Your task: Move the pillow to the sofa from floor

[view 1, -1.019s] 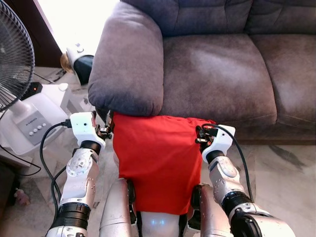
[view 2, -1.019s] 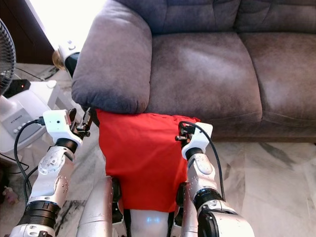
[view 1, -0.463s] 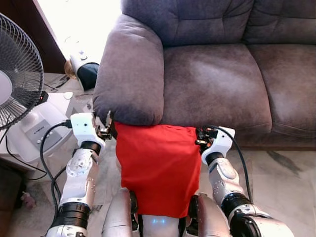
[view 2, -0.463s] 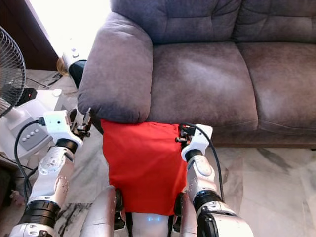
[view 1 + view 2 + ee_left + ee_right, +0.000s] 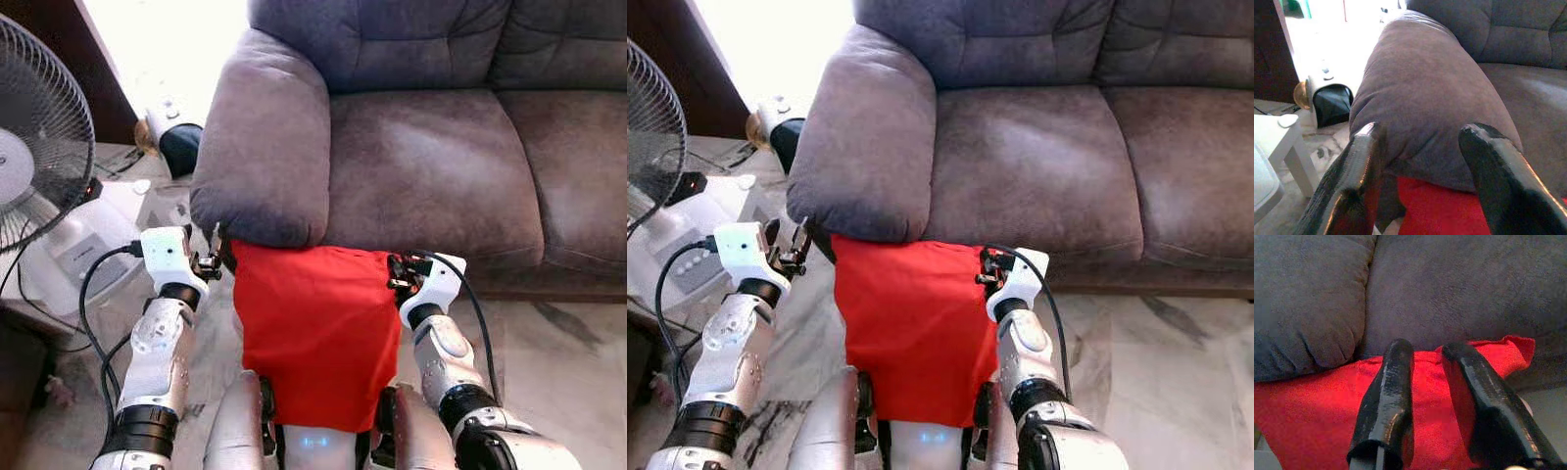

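Observation:
A red pillow (image 5: 313, 333) hangs in front of my body, pressed between my two grippers at its upper corners. The left gripper (image 5: 217, 258) sits against the pillow's left top corner, its fingers (image 5: 1369, 147) spread wide and open below the sofa armrest (image 5: 1425, 88). On the right top corner the right gripper (image 5: 396, 273) rests with its fingers (image 5: 1396, 382) lying over the red cloth, a narrow gap between them. The pillow's top edge meets the front of the grey-brown sofa (image 5: 431, 147), just under the armrest (image 5: 265, 137) and seat cushion.
A standing fan (image 5: 39, 137) and a white low table (image 5: 93, 245) stand close on my left. A white and black appliance (image 5: 178, 137) sits on the floor beside the armrest. Marble floor (image 5: 558, 343) lies to the right, before the sofa.
The whole picture has shifted, so the camera moved; more of the sofa back shows. The pillow stays held between both grippers, its top edge now just under the armrest.

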Robot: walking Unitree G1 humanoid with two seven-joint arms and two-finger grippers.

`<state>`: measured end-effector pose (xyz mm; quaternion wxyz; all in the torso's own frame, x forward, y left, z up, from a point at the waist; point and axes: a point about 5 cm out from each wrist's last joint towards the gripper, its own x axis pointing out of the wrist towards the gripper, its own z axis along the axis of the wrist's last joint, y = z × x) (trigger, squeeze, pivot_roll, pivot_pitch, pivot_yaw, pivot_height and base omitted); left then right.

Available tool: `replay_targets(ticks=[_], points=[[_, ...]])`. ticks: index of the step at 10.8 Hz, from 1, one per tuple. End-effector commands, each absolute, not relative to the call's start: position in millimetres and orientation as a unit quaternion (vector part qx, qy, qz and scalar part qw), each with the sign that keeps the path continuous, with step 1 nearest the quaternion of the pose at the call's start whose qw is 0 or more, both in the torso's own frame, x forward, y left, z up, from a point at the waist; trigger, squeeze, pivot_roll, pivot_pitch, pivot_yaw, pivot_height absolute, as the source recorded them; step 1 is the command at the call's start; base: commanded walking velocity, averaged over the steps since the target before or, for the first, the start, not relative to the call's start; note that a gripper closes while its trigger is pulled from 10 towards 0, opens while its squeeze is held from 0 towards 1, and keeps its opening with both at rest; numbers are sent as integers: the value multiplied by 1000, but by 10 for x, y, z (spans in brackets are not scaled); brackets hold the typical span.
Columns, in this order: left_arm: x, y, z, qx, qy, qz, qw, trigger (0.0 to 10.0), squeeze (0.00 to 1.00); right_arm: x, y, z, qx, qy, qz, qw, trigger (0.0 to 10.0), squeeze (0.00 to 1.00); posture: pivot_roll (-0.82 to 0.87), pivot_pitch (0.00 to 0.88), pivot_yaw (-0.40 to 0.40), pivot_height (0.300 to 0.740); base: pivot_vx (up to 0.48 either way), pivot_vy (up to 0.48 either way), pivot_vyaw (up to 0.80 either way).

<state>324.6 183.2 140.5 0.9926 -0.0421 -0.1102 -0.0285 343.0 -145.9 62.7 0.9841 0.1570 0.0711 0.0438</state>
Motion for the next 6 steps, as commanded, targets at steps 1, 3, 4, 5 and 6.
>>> replay_targets(ticks=[1, 3, 4, 5, 6], points=[[3205, 1846, 1361, -33, -102, -29, 994, 10000, 0, 3390, -1458, 563, 159, 85, 43, 983, 10000, 0, 225, 245, 21, 582, 0, 0, 0], [3210, 1845, 1363, -33, -102, -31, 994, 10000, 0, 3398, -1448, 569, 153, 86, 42, 984, 10000, 0, 224, 246, 22, 572, 0, 0, 0], [3208, 1845, 1366, -32, -102, -31, 994, 10000, 0, 3397, -1444, 564, 156, 88, 40, 983, 10000, 0, 226, 247, 23, 572, 0, 0, 0], [3205, 1846, 1368, -31, -103, -31, 994, 10000, 0, 3397, -1442, 558, 156, 92, 39, 983, 10000, 0, 226, 249, 24, 572, 0, 0, 0], [3201, 1846, 1370, -31, -103, -31, 994, 10000, 0, 3399, -1439, 556, 157, 94, 37, 982, 10000, 0, 227, 250, 23, 572, 0, 0, 0]])
